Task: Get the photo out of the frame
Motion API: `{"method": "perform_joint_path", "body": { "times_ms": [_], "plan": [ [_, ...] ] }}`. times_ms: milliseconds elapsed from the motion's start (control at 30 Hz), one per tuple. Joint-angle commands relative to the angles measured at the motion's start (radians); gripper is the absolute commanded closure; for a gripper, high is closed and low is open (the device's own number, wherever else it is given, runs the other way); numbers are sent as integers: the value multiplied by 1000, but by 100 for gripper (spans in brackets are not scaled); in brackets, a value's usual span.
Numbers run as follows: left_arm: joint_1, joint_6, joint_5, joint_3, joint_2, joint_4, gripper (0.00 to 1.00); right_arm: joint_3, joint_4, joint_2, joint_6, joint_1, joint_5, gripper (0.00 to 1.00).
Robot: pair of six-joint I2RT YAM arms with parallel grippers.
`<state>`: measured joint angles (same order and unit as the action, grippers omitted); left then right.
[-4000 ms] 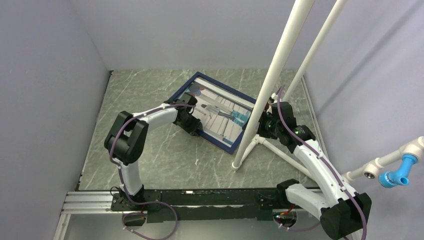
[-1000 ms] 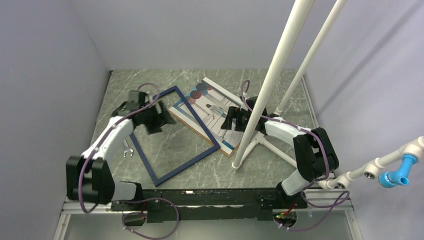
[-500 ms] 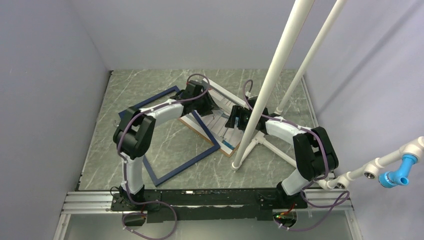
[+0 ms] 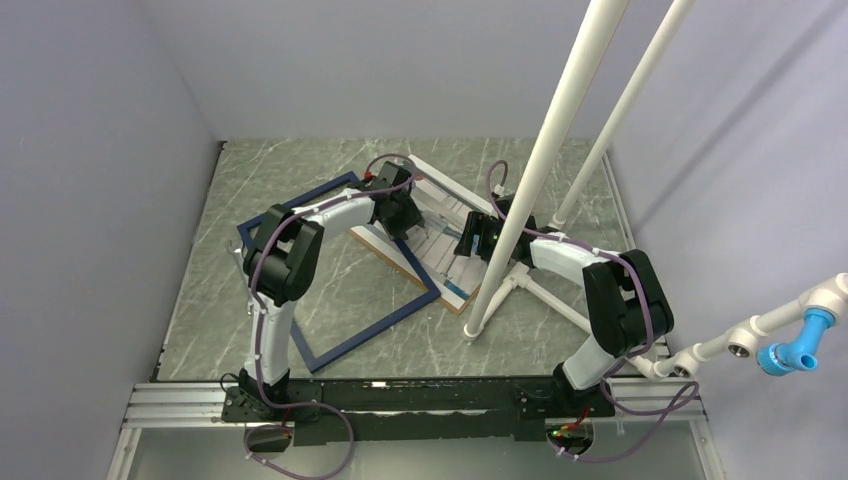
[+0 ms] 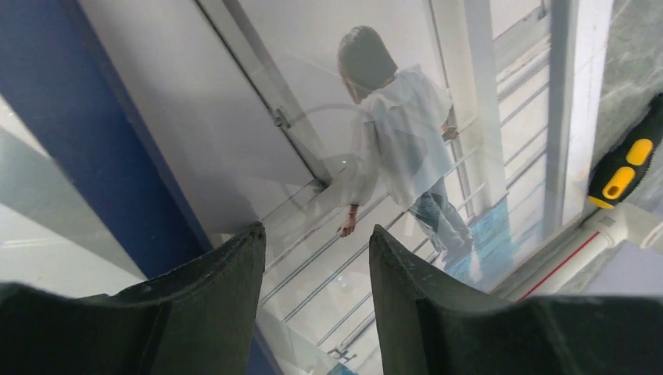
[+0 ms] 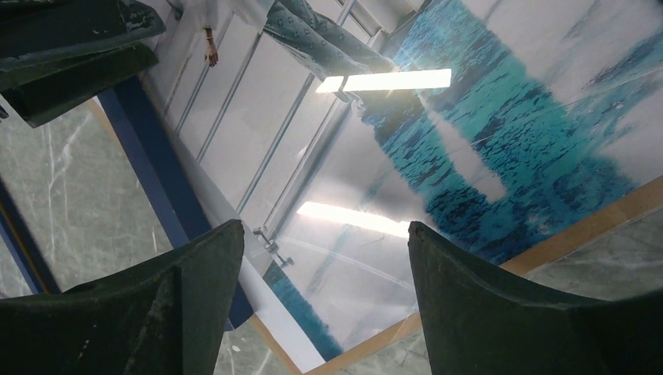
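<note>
1. From above, the thin dark navy rectangular frame [image 4: 375, 330] lies flat on the grey-green marbled table [image 4: 280, 165], with the left arm covering part of its far side.
2. The photo [image 4: 445, 262], a pale rectangular print, lies just right of the frame's opening. The frame's right bar crosses its edge, and I can't tell which is on top.
3. A slanting white pole hides the print's right end and part of the right gripper [image 4: 470, 235]. The left gripper [image 4: 403, 213] hangs over the print's far end. There is bare table to the left and in front.
4. At the left wrist, the left gripper [image 5: 317, 234] has its jaws partly apart with nothing between them, above the printed figure on the photo [image 5: 399, 141]. I can't tell whether they touch the surface. The navy bar [image 5: 86, 133] runs close on the left, and a black-and-yellow handle [image 5: 625, 164] is cut off at the right.
5. At the right wrist, the right gripper [image 6: 322, 242] has its jaws wide apart and holds nothing. They straddle the photo's glossy teal patch [image 6: 469, 133], where glare washes out the detail. A brown board edge [image 6: 594, 223] borders the print, with bare marble beyond it.
</note>
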<state>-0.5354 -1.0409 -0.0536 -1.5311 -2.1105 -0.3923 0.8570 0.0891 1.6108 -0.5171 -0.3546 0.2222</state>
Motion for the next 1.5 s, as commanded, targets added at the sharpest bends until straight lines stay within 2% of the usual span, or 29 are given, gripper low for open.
{"method": "perform_joint_path", "body": {
  "times_ms": [0,233,567,967,1200,1467],
  "plan": [
    [10,21,92,-17,23,-150,44,0,-8,7,-5,4,-24,22],
    [39,23,175,39,100,-235,41,6,-4,11,-3,3,-27,22],
    [99,32,128,158,151,-176,41,4,-11,14,0,3,-10,23],
    [141,70,134,259,242,-156,40,13,-10,24,2,3,-4,23],
    [143,100,100,234,242,-147,29,28,9,8,26,-14,0,20],
    [135,93,63,190,157,-85,23,47,45,-45,31,-42,-9,19]
  ]
}}
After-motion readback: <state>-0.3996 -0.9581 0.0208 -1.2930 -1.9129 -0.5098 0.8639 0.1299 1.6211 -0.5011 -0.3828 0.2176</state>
